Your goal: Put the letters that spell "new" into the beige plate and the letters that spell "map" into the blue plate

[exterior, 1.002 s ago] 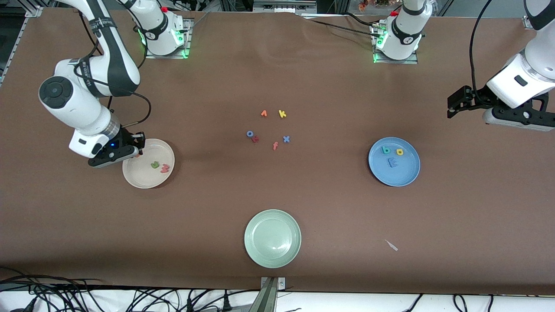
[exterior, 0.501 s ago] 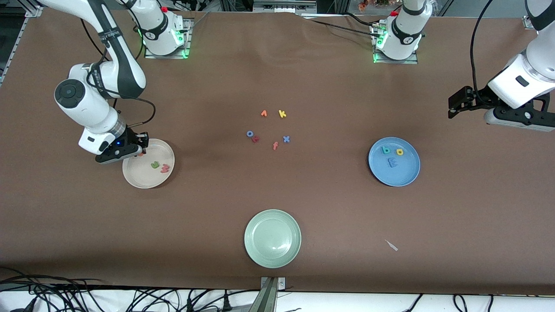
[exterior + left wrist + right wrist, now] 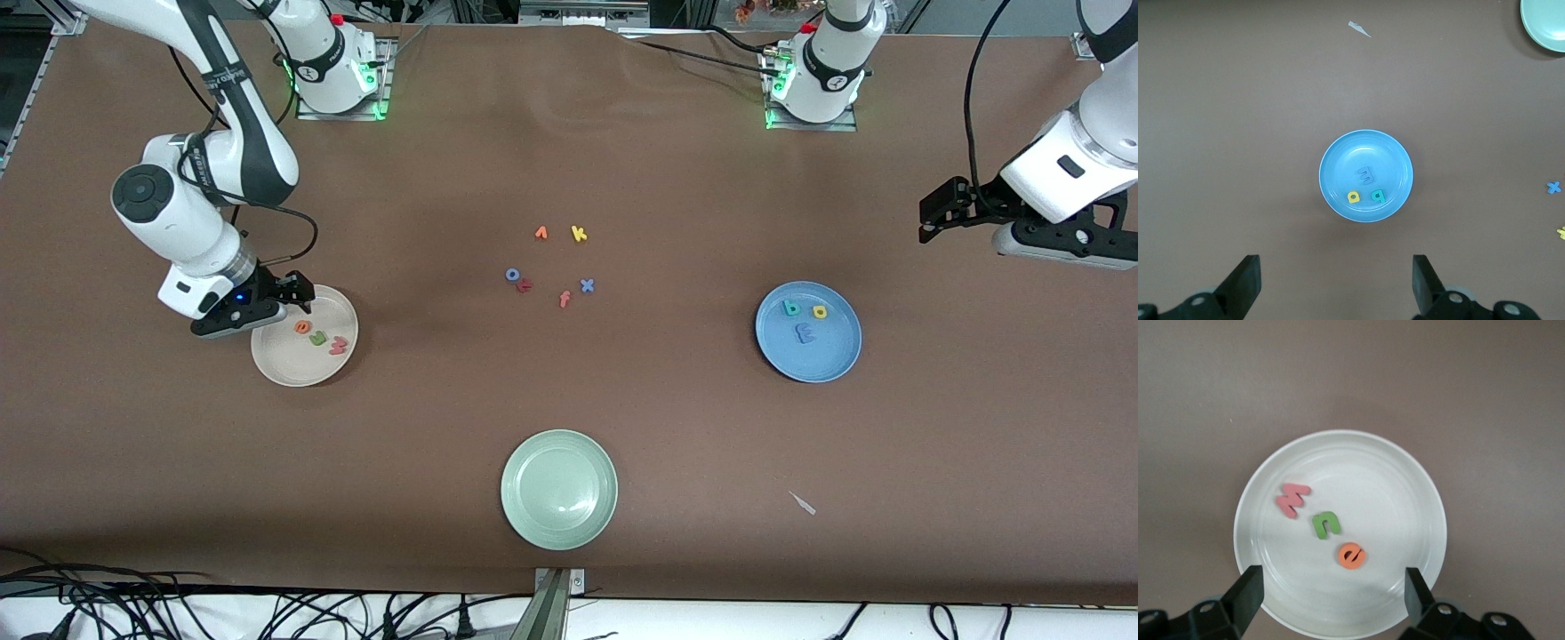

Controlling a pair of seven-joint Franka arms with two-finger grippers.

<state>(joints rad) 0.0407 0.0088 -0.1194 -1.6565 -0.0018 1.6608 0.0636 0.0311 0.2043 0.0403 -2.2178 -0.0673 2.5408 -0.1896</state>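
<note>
I hold the right gripper [image 3: 286, 298] open over the beige plate [image 3: 277, 366] near the table's right-arm edge: "n" [image 3: 1325, 525], "e" [image 3: 1351, 555], "w" [image 3: 1292, 499] lie inside. The left gripper [image 3: 1336, 285] waits open; the blue plate [image 3: 831, 356] holds "m" [image 3: 805, 334], "a" [image 3: 790, 308], "p" [image 3: 820, 312], but sorting is not complete.

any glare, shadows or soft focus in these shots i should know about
Front view: even light, a faint sheen on the pale green plate, a soft shadow along the table's near edge. Right wrist view: the beige plate and its letters are sharp, while the right gripper fingers at the edge look soft. Left wrist view: the blue plate casts a thin shadow.
</note>
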